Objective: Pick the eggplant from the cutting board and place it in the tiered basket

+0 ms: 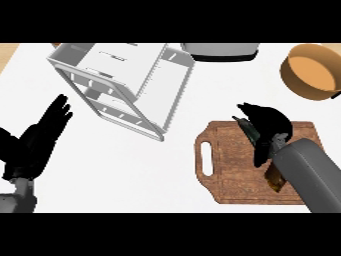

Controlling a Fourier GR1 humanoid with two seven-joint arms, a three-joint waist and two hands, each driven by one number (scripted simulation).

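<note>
On the near right of the white counter (129, 170) we see the wooden cutting board (228, 170), lying with its handle slot towards the left. The right hand (267, 120) comes in over the board from the near right, its grey forearm crossing the board's right half. The fingers are curled down and the thumb reaches towards the near side, so the hand closes round the eggplant (275, 179). Most of the eggplant is hidden. We make out a greenish stem end poking out on the far left of the fingers and a dark brownish end showing beside the forearm on the near side. It lies lengthwise over the board, from far to near. We cannot tell whether it touches the wood or hangs just above it.

The white tiered basket (129, 85) stands to the far left of the board, well apart from it, and we see nothing in its shelves.

At the near left edge the left hand (29, 142) rests open, fingers straight and pointing away, holding nothing.

An orange pan (313, 70) with a dark handle sits at the far right, and a grey object (221, 50) shows at the far edge
</note>
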